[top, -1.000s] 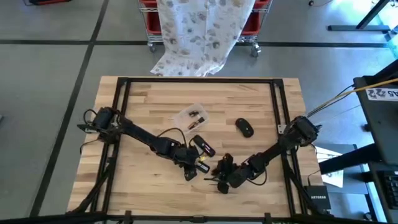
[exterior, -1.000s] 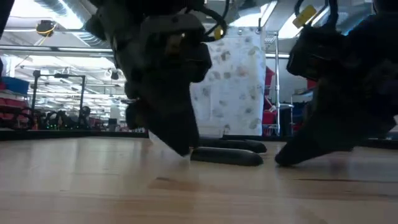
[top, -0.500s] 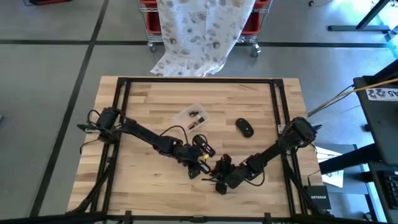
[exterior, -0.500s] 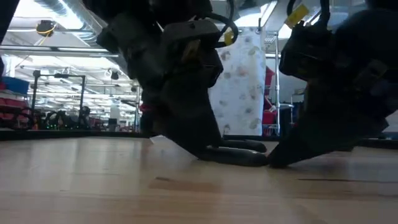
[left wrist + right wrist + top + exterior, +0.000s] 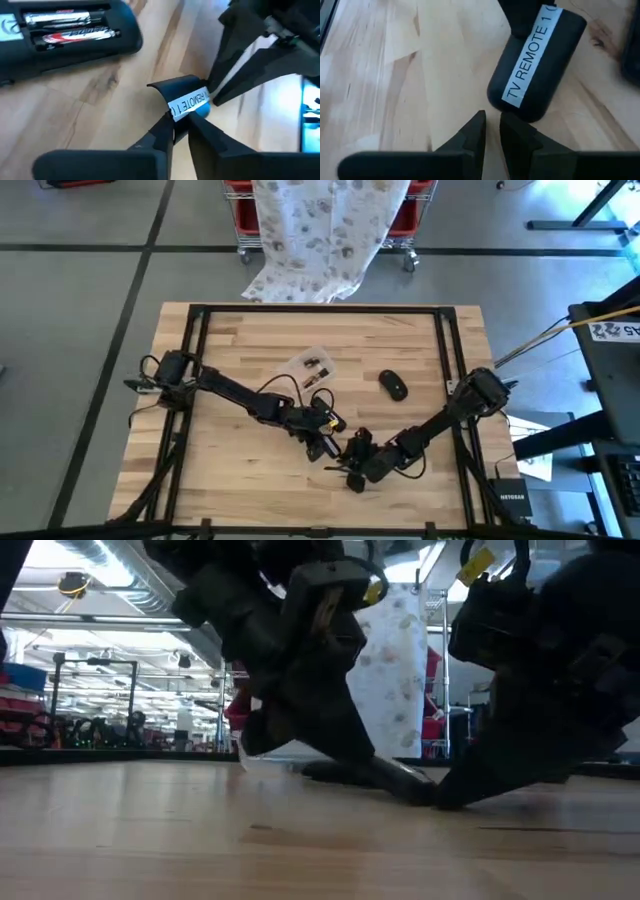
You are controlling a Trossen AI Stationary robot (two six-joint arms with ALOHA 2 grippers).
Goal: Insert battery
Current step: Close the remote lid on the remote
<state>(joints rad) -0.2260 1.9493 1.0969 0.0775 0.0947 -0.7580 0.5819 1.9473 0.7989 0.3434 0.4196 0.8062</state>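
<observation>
— On the wooden table (image 5: pixel 225 345), what is the item count?

— One TV remote (image 5: pixel 30 55), lying face down with its battery bay open. Two batteries (image 5: pixel 67 19) sit side by side in that bay. One battery cover (image 5: pixel 186 96), labelled "TV REMOTE 1", lies apart from the remote. One computer mouse (image 5: pixel 393 385) and one clear plastic box (image 5: pixel 310 366) of small parts lie farther back. Two arms are present.

— State of the left gripper (image 5: pixel 181 124)?

— Its jaws are pinched onto the near edge of the battery cover. The cover's far end points at the right arm's fingers.

— State of the right gripper (image 5: pixel 491 122)?

— Its jaws are drawn almost together, with a thin gap and nothing between them. It sits low over the wood, with its tips just beside the rounded end of the cover.

— Which views differ?

— Only the left wrist view shows the filled bay and both batteries. Only the right wrist view shows the full label. From above, both grippers meet at the near middle of the table, and the mouse and the box show only there. The cover is hidden from above. At table height, both grippers show as dark masses down at the board, and their jaws cannot be read.
</observation>
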